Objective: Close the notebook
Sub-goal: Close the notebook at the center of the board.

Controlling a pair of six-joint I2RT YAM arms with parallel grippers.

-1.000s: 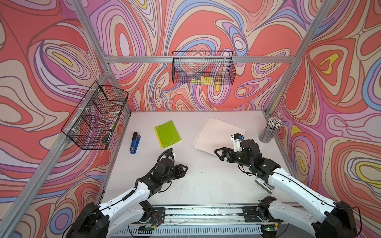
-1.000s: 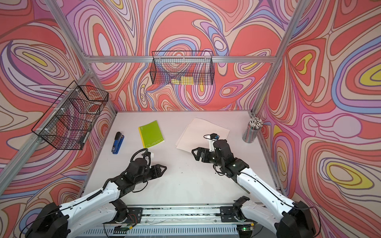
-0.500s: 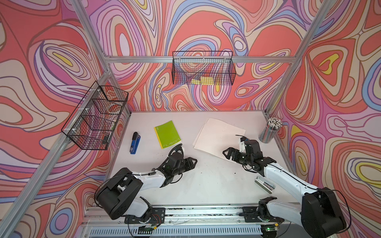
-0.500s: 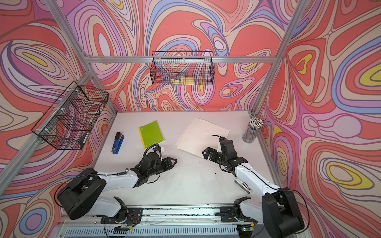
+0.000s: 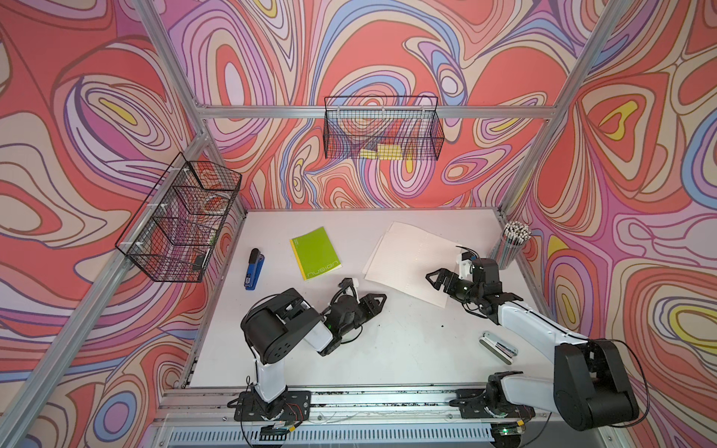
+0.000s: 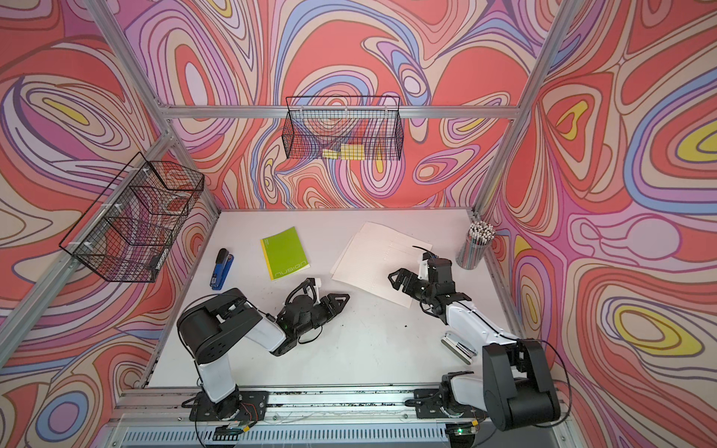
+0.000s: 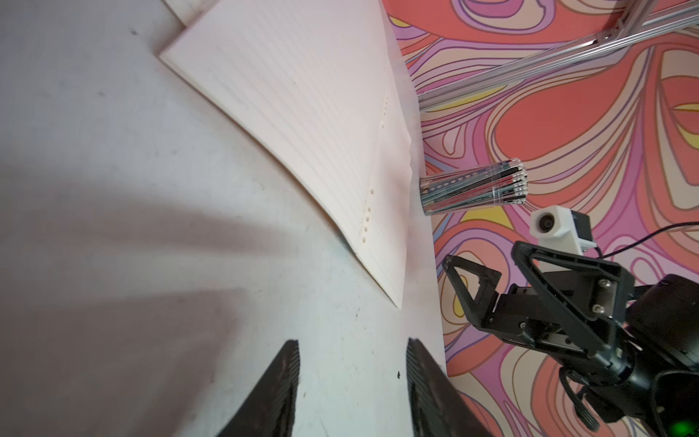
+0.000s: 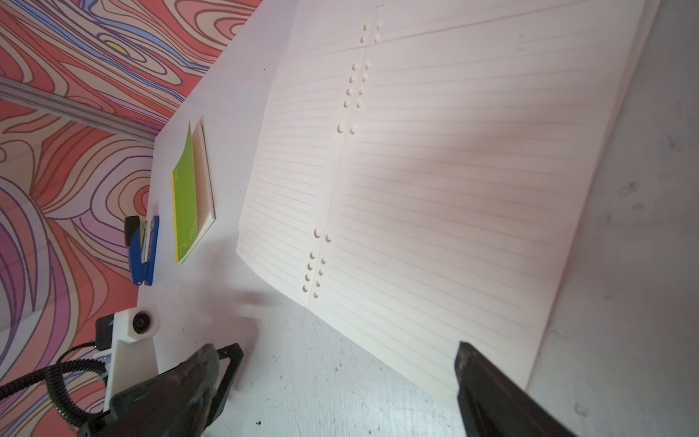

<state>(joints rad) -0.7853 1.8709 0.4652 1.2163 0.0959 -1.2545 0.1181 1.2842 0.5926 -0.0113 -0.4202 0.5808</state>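
The open notebook [image 5: 411, 260] lies flat, right of the table's [image 5: 407, 349] centre. Its pages look light and floppy, so an outer edge likely suits lifting. Left gripper [image 5: 382, 299] and right gripper [image 5: 432, 280] both gape, empty

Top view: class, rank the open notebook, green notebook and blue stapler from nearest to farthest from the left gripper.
1. open notebook, just right of the left gripper.
2. green notebook, farther back, leftward.
3. blue stapler, far left.

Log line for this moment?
notebook: open, flat | left gripper: open, empty, short of it | right gripper: open, empty, at its edge
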